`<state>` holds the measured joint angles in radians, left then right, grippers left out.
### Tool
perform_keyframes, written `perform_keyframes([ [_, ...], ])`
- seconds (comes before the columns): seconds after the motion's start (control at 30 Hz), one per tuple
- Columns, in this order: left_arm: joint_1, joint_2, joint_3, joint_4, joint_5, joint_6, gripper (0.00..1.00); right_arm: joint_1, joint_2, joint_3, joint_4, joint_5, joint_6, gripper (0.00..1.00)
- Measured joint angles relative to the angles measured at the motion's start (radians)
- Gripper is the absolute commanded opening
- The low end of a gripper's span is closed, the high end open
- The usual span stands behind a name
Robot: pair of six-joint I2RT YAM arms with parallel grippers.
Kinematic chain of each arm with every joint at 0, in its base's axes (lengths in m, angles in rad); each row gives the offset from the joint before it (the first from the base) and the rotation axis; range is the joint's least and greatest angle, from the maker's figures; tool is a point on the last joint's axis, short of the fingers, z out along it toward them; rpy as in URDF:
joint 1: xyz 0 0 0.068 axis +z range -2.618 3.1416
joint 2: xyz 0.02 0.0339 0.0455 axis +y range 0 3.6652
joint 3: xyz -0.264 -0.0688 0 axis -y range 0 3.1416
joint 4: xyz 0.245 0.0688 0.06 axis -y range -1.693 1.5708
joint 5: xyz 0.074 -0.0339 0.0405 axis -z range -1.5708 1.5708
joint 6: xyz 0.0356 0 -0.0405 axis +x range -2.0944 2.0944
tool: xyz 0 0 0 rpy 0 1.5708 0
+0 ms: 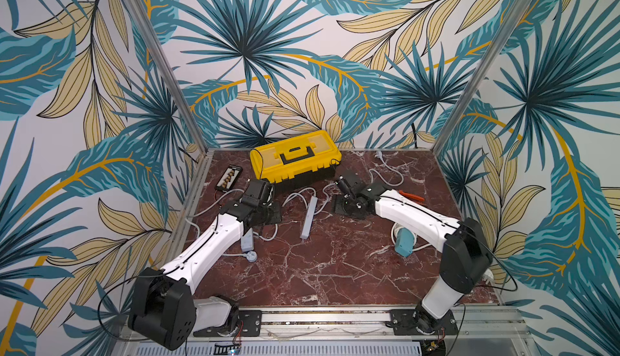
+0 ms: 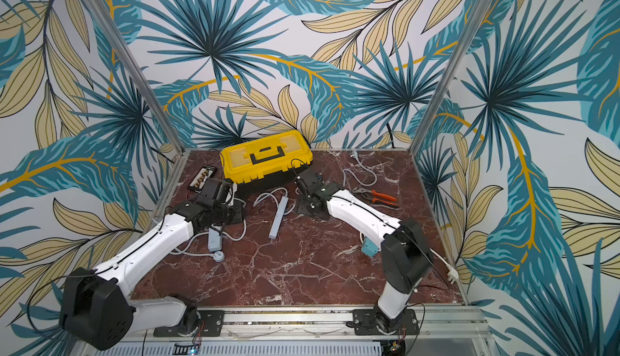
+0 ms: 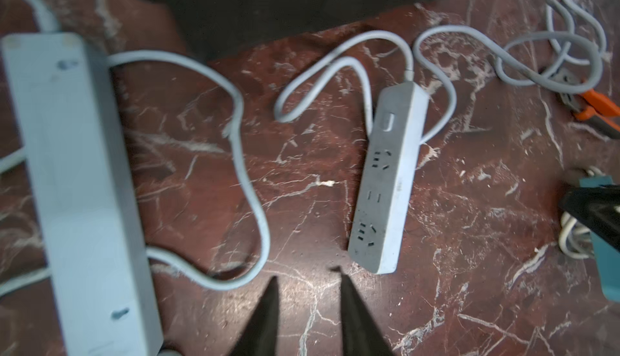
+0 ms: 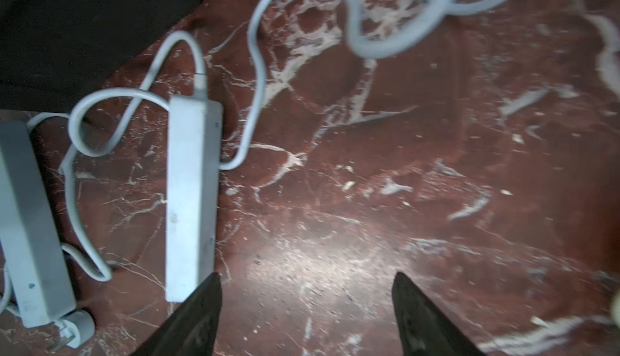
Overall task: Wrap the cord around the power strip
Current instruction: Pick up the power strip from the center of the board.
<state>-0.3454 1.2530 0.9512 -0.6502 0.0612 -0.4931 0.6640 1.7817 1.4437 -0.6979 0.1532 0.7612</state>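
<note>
Left tool (image 3: 307, 290) narrow and empty, right tool (image 4: 307, 290) wide and empty, both hovering over the red marble tabletop (image 1: 335, 270). Between them, flat on it: slim pale-grey plastic power strip (image 1: 309, 217), probably light, rigid and slippery, best pinned across its narrow sides. Trailing round grey rubbery cord (image 3: 436, 65) looks springy, best pinched near the strip's end.

The table (image 1: 335, 270) is dark red marble with white veins. The power strip (image 1: 309, 217) and its cord (image 1: 295, 195) are pale grey-white. A toolbox (image 1: 295, 160) is bright yellow with a black handle and base. The pliers (image 2: 382, 197) have orange grips. A teal block (image 1: 403, 242) is wound with white cable. The walls (image 1: 251, 52) bear teal, beige and ochre leaves on white.
</note>
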Motion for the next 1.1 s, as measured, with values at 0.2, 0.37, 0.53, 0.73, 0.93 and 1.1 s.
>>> perform_keyframes([
  [0.2, 0.014, -0.138, -0.028, -0.021, -0.05, 0.007, 0.0, 0.032, 0.211, 0.211, 0.012, 0.031, 0.041, 0.78],
  [0.37, 0.043, -0.159, -0.029, -0.022, -0.009, 0.044, 0.24, 0.03, 0.36, 0.36, -0.007, 0.03, 0.051, 0.72],
  [0.53, 0.053, -0.156, -0.029, -0.022, 0.064, 0.076, 0.37, 0.034, 0.462, 0.411, -0.017, 0.005, 0.073, 0.62],
  [0.73, 0.053, -0.151, -0.015, -0.024, 0.15, 0.085, 0.35, 0.042, 0.55, 0.511, -0.052, -0.004, 0.075, 0.33],
  [0.93, 0.053, -0.155, 0.005, -0.042, 0.166, 0.081, 0.36, 0.041, 0.461, 0.434, -0.036, -0.07, 0.037, 0.23],
  [1.1, 0.053, -0.174, 0.097, -0.055, 0.19, 0.072, 0.57, 0.028, 0.1, 0.208, 0.153, -0.237, -0.015, 0.21],
])
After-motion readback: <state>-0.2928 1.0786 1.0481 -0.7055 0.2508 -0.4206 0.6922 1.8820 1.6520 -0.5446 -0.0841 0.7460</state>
